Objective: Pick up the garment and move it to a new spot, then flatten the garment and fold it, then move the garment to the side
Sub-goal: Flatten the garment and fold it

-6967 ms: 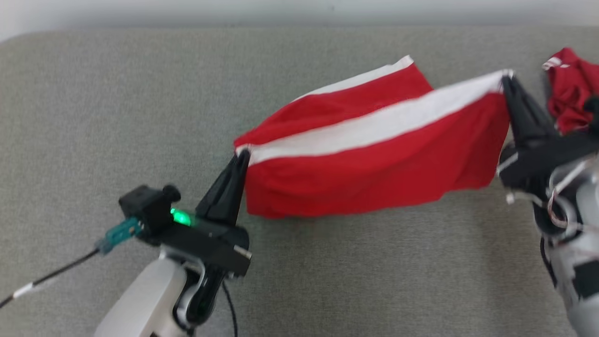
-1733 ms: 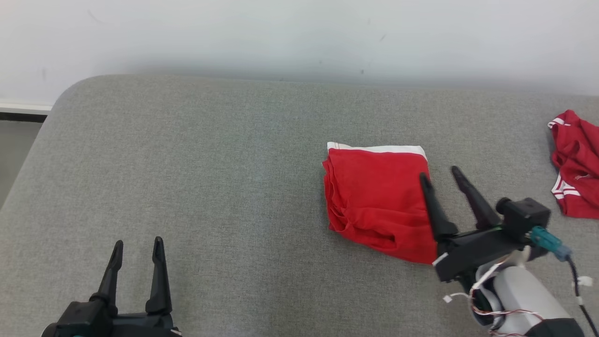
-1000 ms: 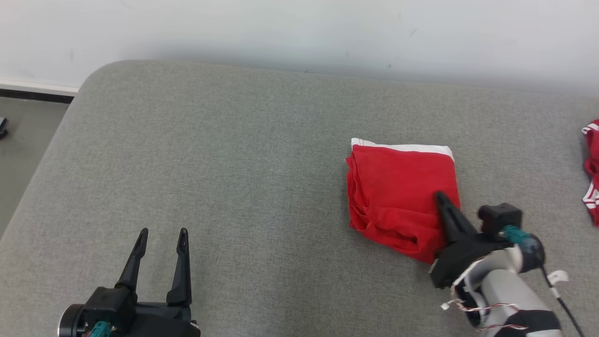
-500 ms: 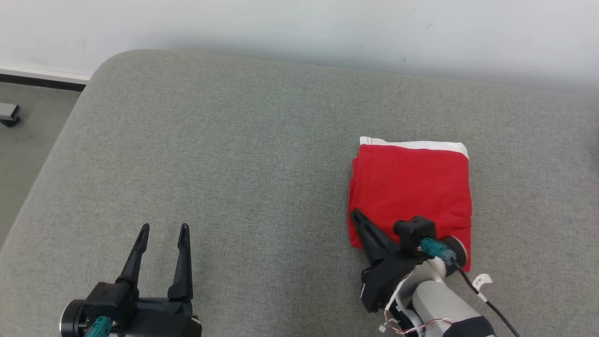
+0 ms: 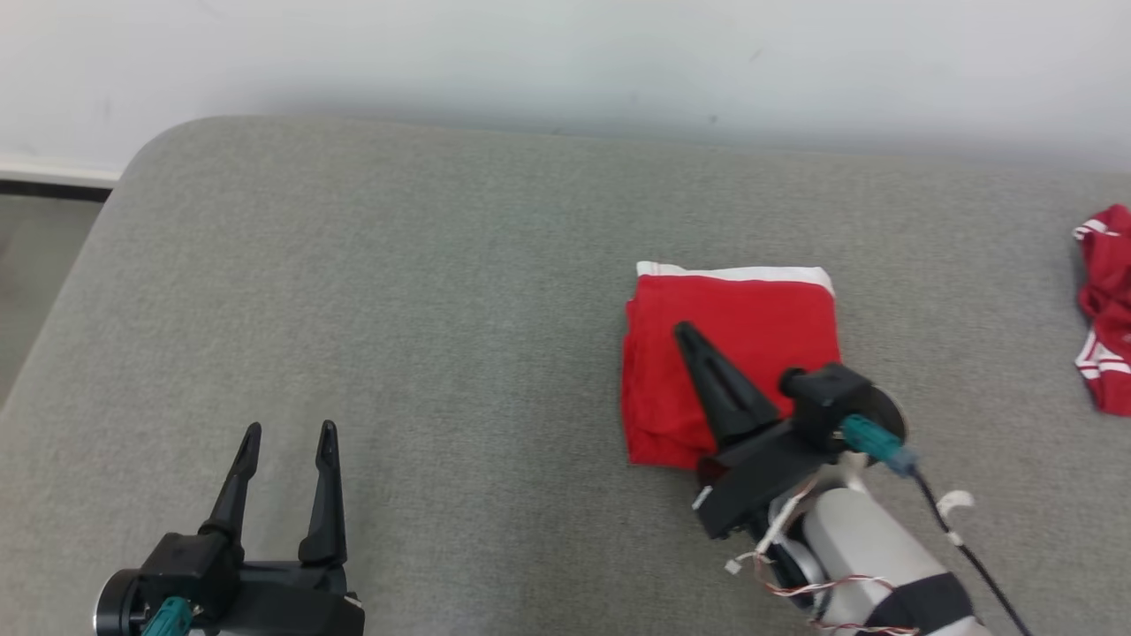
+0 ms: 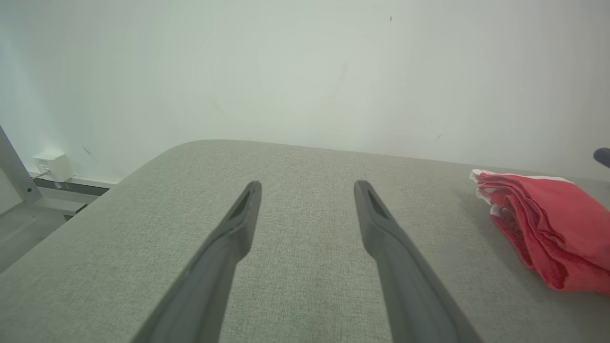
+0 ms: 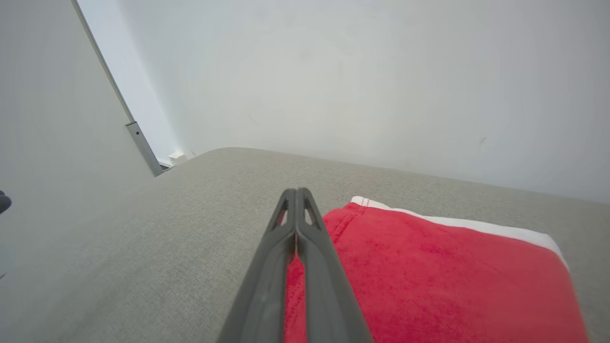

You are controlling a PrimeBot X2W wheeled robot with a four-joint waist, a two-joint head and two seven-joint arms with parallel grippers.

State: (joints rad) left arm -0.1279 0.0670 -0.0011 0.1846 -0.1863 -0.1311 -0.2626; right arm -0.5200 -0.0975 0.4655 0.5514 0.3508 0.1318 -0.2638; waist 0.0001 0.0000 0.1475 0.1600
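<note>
The garment (image 5: pixel 760 318) is red with a white band along its far edge and lies folded into a compact square on the grey cushion (image 5: pixel 398 265). My right gripper (image 5: pixel 683 330) is shut with nothing between its fingers. It points up and to the left over the left half of the garment (image 7: pixel 429 267), tips (image 7: pixel 296 191) short of the fold's left edge. My left gripper (image 5: pixel 290 430) stands open and empty at the lower left, well apart from the garment (image 6: pixel 548 228). The left wrist view shows its fingers (image 6: pixel 307 186) spread over bare cushion.
A second red and white garment (image 5: pixel 1104 309) lies crumpled at the cushion's right edge. The cushion's rounded left corner drops to the floor (image 5: pixel 35 265). A pale wall (image 5: pixel 565 62) runs behind the cushion.
The head camera has shifted. My shut right gripper went from the garment's near right corner along its near edge to the left, and now lies over its left half. The left gripper has opened.
</note>
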